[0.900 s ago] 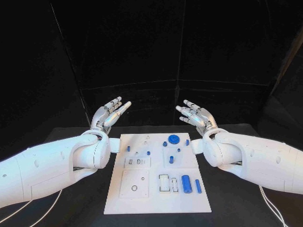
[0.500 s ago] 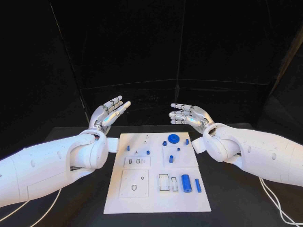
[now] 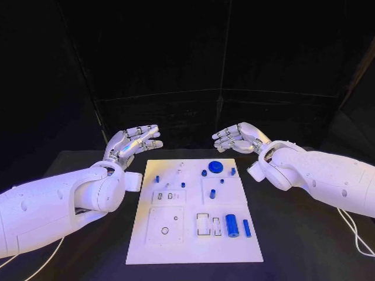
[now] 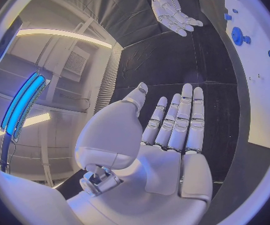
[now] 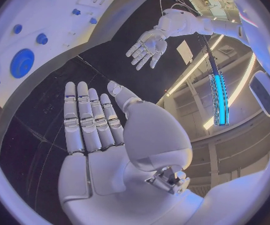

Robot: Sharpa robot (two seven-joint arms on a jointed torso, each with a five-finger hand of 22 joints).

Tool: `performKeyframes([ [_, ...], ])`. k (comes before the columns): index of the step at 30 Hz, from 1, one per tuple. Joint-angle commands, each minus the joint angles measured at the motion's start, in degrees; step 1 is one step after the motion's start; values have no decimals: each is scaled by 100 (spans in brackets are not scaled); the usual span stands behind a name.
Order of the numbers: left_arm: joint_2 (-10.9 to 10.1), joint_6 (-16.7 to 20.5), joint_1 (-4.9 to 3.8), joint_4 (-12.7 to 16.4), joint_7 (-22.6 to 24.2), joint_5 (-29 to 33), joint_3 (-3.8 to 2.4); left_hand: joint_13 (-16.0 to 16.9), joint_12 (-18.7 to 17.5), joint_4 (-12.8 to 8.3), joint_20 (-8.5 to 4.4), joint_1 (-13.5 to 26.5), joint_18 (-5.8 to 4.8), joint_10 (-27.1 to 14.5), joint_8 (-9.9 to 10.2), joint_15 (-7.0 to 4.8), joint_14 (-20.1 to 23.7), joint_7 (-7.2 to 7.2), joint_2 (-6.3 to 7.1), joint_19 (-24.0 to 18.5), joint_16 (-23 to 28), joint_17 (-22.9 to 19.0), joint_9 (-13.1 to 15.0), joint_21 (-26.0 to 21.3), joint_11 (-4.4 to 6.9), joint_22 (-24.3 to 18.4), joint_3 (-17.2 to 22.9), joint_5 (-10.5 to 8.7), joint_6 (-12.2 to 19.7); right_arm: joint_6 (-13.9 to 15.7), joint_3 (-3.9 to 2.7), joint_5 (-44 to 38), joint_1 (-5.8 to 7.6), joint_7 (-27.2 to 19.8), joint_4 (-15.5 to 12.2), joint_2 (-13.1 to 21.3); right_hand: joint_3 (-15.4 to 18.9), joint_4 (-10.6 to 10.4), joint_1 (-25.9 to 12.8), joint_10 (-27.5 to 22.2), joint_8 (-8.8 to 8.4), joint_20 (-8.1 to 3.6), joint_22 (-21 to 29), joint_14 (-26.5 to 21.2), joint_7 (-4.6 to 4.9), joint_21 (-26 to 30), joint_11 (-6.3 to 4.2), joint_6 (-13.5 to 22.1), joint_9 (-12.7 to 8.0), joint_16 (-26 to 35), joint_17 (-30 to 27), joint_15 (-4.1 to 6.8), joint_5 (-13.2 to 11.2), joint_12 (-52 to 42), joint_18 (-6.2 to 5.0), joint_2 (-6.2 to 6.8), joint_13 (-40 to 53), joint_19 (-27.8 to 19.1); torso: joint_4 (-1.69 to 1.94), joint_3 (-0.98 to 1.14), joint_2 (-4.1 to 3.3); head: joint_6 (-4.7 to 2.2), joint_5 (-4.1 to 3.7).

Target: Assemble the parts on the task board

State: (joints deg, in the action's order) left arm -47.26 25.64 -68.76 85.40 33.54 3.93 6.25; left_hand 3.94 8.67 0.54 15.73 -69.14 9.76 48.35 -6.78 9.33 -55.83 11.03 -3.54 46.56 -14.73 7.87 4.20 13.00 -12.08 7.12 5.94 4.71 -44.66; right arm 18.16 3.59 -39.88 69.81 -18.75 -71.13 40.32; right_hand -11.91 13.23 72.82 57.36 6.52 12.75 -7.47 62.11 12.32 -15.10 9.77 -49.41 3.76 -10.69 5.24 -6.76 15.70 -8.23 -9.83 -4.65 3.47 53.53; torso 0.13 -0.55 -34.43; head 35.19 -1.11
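At the table's middle, head view: task board (image 3: 166, 249) lies flat, long side running from near edge to far edge. Parts scattered over it: round blue disc (image 3: 215, 165) near board's far edge, thick blue cylinder (image 3: 231, 225) and thin blue bar (image 3: 246, 228) toward near right corner, small blue pegs (image 3: 157, 178) across the far half. Several slots look unfilled. Left hand (image 3: 133, 143) raised beyond board's far left corner, fingers apart, slightly bent, holding nothing. Right hand (image 3: 238, 139) raised beyond far right corner, fingers curled partway, nothing in them.

Left wrist view: left hand (image 4: 166, 135) flat, fingers (image 4: 185, 120) straight and side by side, empty. Board (image 4: 260, 60) with disc (image 4: 237, 35) visible off to the side.

Right wrist view: right hand (image 5: 103, 135) palm bare, fingers (image 5: 78, 115) extended, no part held. Board (image 5: 53, 30) and disc (image 5: 22, 62) well apart from it.

Judgement: task barely begun, or not at all. No part in hand, loose pieces lying on the board, all picking and seating appears left to do.
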Motion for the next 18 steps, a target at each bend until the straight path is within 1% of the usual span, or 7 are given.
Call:
performKeyframes([
  [1, -49, -498, -22, 107, 24, -147, -2, 5, 129, -53, -80, -73, 81, 263, -124, -97, -277, 306, -8, 293, -160, 84, 1, 69, 77, 15, 4, 19, -280, -29, -4, -1104, 73, 235, -2, -2, -125, 197, -70, 844, 54, -353, -347, 1152, -136, -726, -262, -725, 21, -333, 264, 364, 286, 1, -54, 262, 26, 748, -11, -22, -190, -21, -5],
  [3, -106, -570, -27, 227, -26, -172, -2, 1, 198, -100, -145, -123, 81, 442, -186, -168, -455, 259, -4, 493, -250, 166, -15, 88, 136, 10, 17, 20, -422, -16, -6, -1501, 120, 392, -29, -7, -110, 213, -78, 1035, 35, -478, -536, 1478, -174, -1054, -349, -824, 16, -594, 445, 471, 244, 20, -56, 299, 36, 925, -5, -31, -264, -38, -8],
  [5, -157, -576, -29, 346, -71, -183, -2, -2, 218, -154, -180, -173, 80, 524, -202, -201, -540, 236, 10, 598, -290, 215, -28, 88, 159, 2, 30, 19, -481, 63, -7, -1878, 147, 659, -87, -7, -98, 226, -74, 1155, 20, -563, -696, 1735, -210, -1328, -407, -889, 14, -857, 615, 550, 234, 34, -56, 323, 45, 1069, 4, -38, -304, -54, -10],
  [7, -220, -587, -30, 478, -113, -200, -2, -5, 225, -316, -218, -353, 82, 579, -209, -236, -644, 230, 97, 715, -353, 269, -36, 101, 185, 1, 53, 15, -522, 63, -8, -2288, 168, 977, -158, -13, -122, 235, -89, 1271, -12, -657, -917, 1861, -263, -1680, -433, -972, 11, -1146, 849, 628, 266, 85, -46, 339, 47, 1136, 0, -50, -351, -66, -2],
  [11, -351, -555, -32, 736, -183, -341, -1, -12, 210, -501, -243, -539, 73, 620, -200, -249, -640, 222, 182, 793, -356, 314, -45, 60, 196, -26, 58, -17, -552, -88, -10, -3312, 203, 1662, -329, -31, -168, 255, -132, 1378, -95, -720, -1241, 1996, -275, -2178, -492, -1038, 10, -1644, 1268, 677, 175, 190, -35, 429, 56, 1129, -1, -67, -432, -89, -2],
  [14, -391, -534, -41, 821, -223, -392, -2, -15, 199, -597, -254, -634, 72, 627, -185, -255, -650, 230, 222, 838, -372, 341, -48, 44, 196, -37, 55, -48, -549, -203, -11, -3927, 214, 1963, -409, -61, -195, 309, -93, 1317, -159, -735, -1385, 1947, -289, -2386, -488, -1028, 5, -1831, 1460, 690, 61, 298, -45, 553, 44, 1044, 9, -65, -472, -85, -18],
  [18, -414, -514, -92, 885, -265, -427, -2, -15, 194, -659, -262, -694, 72, 632, -177, -260, -645, 230, 232, 881, -378, 357, -48, 38, 196, -42, 54, -61, -551, -295, -12, -4544, 228, 2265, -486, -112, -207, 277, -132, 1254, -219, -747, -1570, 2122, -316, -2697, -498, -1019, 10, -2147, 1713, 715, -18, 390, -58, 632, 46, 1109, 17, -67, -539, -113, -18],
])
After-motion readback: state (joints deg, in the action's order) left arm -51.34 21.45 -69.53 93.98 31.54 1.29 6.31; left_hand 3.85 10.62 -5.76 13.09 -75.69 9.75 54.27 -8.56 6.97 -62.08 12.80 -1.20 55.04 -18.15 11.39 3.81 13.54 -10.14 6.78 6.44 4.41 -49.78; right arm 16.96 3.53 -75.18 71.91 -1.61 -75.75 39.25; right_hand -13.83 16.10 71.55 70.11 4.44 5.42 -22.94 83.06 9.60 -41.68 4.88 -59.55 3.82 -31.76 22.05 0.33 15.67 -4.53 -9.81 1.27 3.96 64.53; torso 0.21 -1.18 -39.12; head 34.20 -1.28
